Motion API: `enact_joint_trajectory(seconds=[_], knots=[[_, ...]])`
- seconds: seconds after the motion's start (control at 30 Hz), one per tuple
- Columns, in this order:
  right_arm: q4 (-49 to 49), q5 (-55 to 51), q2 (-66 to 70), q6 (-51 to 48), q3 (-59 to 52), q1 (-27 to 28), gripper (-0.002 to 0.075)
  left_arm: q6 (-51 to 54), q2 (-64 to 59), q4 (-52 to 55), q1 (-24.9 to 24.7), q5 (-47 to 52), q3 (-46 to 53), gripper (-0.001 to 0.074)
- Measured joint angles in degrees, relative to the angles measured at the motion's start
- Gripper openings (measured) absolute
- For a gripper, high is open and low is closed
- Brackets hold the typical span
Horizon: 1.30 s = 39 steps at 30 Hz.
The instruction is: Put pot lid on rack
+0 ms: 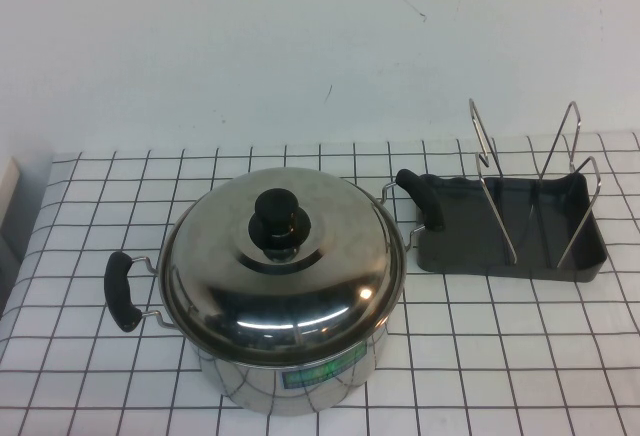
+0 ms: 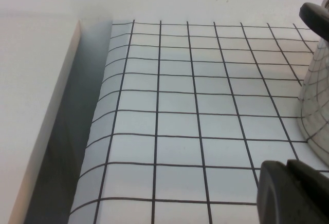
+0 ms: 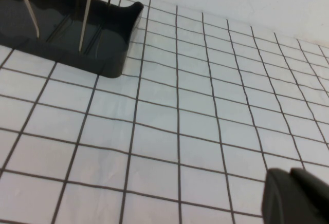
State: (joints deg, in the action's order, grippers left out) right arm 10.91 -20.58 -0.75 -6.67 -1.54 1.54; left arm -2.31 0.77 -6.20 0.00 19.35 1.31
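Note:
The pot lid (image 1: 225, 256), round, domed and shiny steel with a black knob (image 1: 278, 218), sits closed on the steel pot (image 1: 290, 381) at the table's front centre. The rack (image 1: 500, 231), a dark grey tray with tall silver wire loops (image 1: 485, 156), stands just right of the pot, touching its right handle (image 1: 422, 199). Neither arm shows in the high view. My left gripper (image 2: 288, 170) is shut and empty, high over the table left of the pot wall (image 2: 316, 100). My right gripper (image 3: 289, 178) is shut and empty, over the table some way from the rack (image 3: 67, 29).
A white cloth with a black grid (image 1: 520, 356) covers the table. The cloth's left edge (image 2: 103, 106) drops to a pale board (image 2: 46, 131). A white wall stands behind. The pot's left handle (image 1: 123, 291) sticks out sideways.

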Motion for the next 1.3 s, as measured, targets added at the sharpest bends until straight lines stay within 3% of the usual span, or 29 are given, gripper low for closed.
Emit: enact_joint_trajectory(seconds=[0.3,0.43,0.57,0.8,1.0,1.17,1.3], knots=[[0.0,0.2,0.0,0.0,0.0,0.0,-0.0003,0.0,0.0,0.1,0.0,-0.9,0.0,-0.0002],[0.0,3.3,0.0,0.0,0.0,0.0,-0.0003,0.0,0.0,0.2,0.0,-5.8,0.3,-0.0002],[0.0,14.6,0.0,0.0,0.0,0.0,-0.0003,0.0,0.0,0.0,0.0,-17.4,0.3,-0.0002],[0.5,45.2,0.0,0.3,0.0,0.0,-0.0003,-0.2,0.0,-0.6,0.0,-39.2,0.3,-0.0002],[0.4,61.7,0.0,9.2,0.0,0.0,-0.0003,-0.3,0.0,-0.6,0.0,-48.6,0.3,-0.0002],[0.0,61.7,0.0,10.9,0.0,0.0,-0.0003,-0.4,0.0,-0.6,0.0,-49.9,0.3,-0.0002],[-0.5,55.7,0.0,11.1,0.4,0.0,-0.0003,-0.4,0.0,-1.9,0.0,-51.0,0.3,-0.0002]])
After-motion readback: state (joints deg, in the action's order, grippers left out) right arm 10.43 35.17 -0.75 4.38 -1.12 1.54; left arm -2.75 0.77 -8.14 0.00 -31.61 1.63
